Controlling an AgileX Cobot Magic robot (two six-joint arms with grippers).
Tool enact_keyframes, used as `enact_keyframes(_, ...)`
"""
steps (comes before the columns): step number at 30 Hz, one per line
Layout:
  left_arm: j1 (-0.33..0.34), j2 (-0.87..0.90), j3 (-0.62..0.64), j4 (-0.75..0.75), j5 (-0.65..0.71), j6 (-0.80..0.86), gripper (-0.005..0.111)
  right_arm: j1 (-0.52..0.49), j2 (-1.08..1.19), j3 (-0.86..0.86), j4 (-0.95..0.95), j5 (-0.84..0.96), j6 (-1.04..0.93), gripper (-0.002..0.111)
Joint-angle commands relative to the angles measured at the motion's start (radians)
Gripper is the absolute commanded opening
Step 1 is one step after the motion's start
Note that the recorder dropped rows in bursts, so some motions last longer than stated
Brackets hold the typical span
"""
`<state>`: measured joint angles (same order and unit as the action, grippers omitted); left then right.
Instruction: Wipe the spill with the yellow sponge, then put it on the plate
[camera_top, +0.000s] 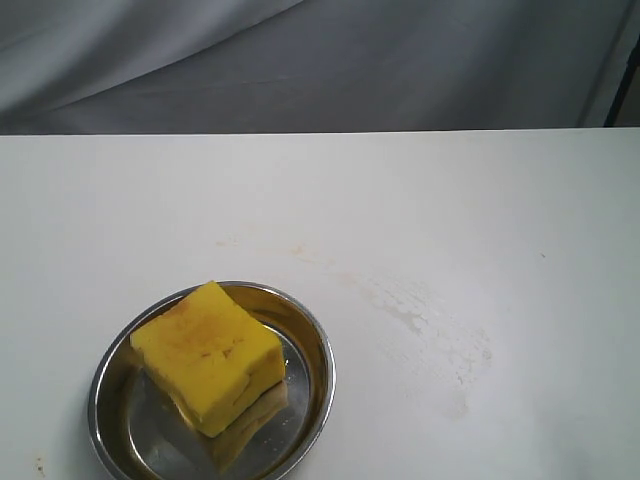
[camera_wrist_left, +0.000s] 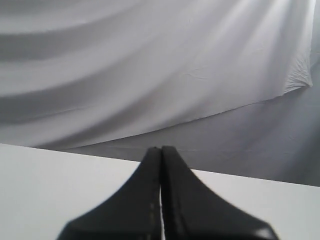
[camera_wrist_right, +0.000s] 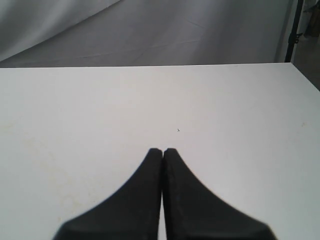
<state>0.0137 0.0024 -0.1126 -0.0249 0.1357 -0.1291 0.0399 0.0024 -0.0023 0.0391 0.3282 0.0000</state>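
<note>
The yellow sponge, a thick block with orange-brown stains on top, lies inside the steel plate at the front left of the white table. No amber spill shows; only a faint smeared, dried-looking patch marks the table right of the plate. Neither gripper appears in the exterior view. The left gripper is shut with nothing between its black fingers, over bare table facing the grey backdrop. The right gripper is also shut and empty above bare table.
A grey cloth backdrop hangs behind the table's far edge. A faint pinkish streak lies on the tabletop behind the plate. A dark post stands beyond the table's corner in the right wrist view.
</note>
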Motion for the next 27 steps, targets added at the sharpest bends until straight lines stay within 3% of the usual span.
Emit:
enact_keyframes(1, -0.004, -0.002, 0.113, 0.025, -0.166, -0.02, 0.0, -0.002, -0.002, 0.002, -0.004, -0.005, 0.0, 0.0)
enact_keyframes(2, -0.004, -0.002, 0.113, 0.04, -0.191, -0.02, 0.0, -0.002, -0.002, 0.002, -0.004, -0.005, 0.0, 0.0)
enact_keyframes(6, -0.004, -0.002, 0.113, 0.171, -0.057, -0.02, 0.0, -0.002, -0.002, 0.002, -0.004, -0.005, 0.0, 0.0)
enact_keyframes(17, -0.004, -0.002, 0.113, 0.189, 0.148, -0.027, 0.0, -0.002, -0.002, 0.002, -0.004, -0.005, 0.0, 0.0)
enact_keyframes(27, -0.004, -0.002, 0.113, 0.191, 0.149, -0.027, 0.0, -0.002, -0.002, 0.002, -0.004, -0.005, 0.0, 0.0)
